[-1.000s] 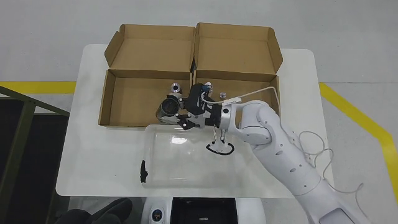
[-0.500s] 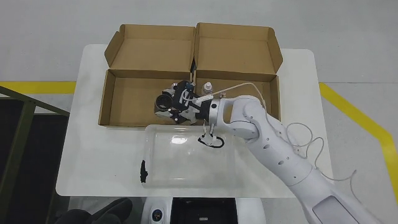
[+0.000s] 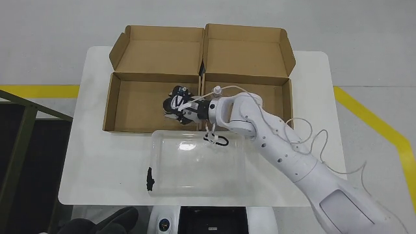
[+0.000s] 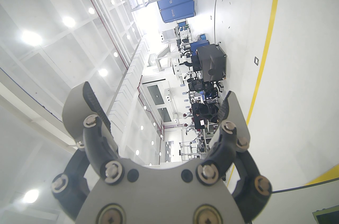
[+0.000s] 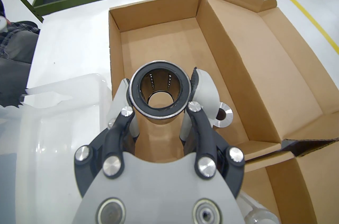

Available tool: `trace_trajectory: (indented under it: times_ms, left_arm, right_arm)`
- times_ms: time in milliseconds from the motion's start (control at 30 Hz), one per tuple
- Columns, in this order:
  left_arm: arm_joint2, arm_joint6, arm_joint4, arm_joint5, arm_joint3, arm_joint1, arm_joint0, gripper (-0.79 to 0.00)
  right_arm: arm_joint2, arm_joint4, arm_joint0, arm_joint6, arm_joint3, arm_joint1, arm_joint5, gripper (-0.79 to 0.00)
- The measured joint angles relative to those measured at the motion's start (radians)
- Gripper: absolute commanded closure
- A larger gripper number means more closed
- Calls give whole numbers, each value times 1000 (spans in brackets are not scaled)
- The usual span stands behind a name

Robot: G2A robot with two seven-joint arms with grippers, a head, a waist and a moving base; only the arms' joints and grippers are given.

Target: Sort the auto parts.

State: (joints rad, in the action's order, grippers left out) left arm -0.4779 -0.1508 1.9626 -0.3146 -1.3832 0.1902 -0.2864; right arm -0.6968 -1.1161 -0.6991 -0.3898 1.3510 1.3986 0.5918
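Right gripper (image 5: 160, 80) — jaws clamped on a cylindrical bearing (image 5: 161, 110), held over the floor of the left cardboard box (image 3: 136, 107), near its right wall. A small silver flanged disc (image 5: 223, 117) lies in that box just beside the jaws. The right cardboard box (image 3: 266, 97) adjoins, toward the far right corner of the tabletop (image 3: 91, 162). Clear bin (image 3: 182, 175) sits along the near edge — black part (image 3: 149, 181) in its near left corner. Left gripper (image 4: 158, 92): jaws apart, pointed into the room.

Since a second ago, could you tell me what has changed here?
The right gripper, shut on the cylindrical metal bearing with a black rim, carried it slightly farther over the left brown cardboard box. The clear plastic bin and small black part at its edge stayed put.
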Motion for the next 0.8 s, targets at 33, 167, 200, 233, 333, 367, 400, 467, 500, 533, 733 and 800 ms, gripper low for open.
trace_trajectory:
  times_ms: [33,167,200,233,333,367,400,467,500,533,733,800]
  left_arm:
    - [0,0,0,0,0,0,0,-785]
    - [0,0,0,0,0,0,0,-785]
    - [0,0,0,0,0,0,0,-785]
    - [0,0,0,0,0,0,0,-785]
    - [0,0,0,0,0,0,0,-785]
    - [0,0,0,0,0,0,0,-785]
    - [0,0,0,0,0,0,0,-785]
    - [0,0,0,0,0,0,0,-785]
    - [0,0,0,0,0,0,0,-785]
    - [0,0,0,0,0,0,0,-785]
    - [0,0,0,0,0,0,0,-785]
    - [0,0,0,0,0,0,0,-785]
  right_arm:
    - [6,-12,8,-2,-11,3,3,0]
    - [22,-40,27,-6,-50,12,13,0]
    - [26,-45,31,-7,-58,13,16,0]
    - [30,-52,36,-8,-67,16,20,0]
    - [41,-72,46,-10,-89,22,26,0]
    - [45,-79,48,-10,-95,24,26,0]
    - [48,-85,51,-9,-101,26,27,0]
    - [55,-99,57,-7,-118,30,27,0]
    - [58,-103,60,-6,-124,32,28,0]
    - [62,-109,63,-6,-131,35,31,0]
    - [73,-134,76,-5,-159,46,29,-185]
    - [74,-140,78,-9,-164,48,30,-212]
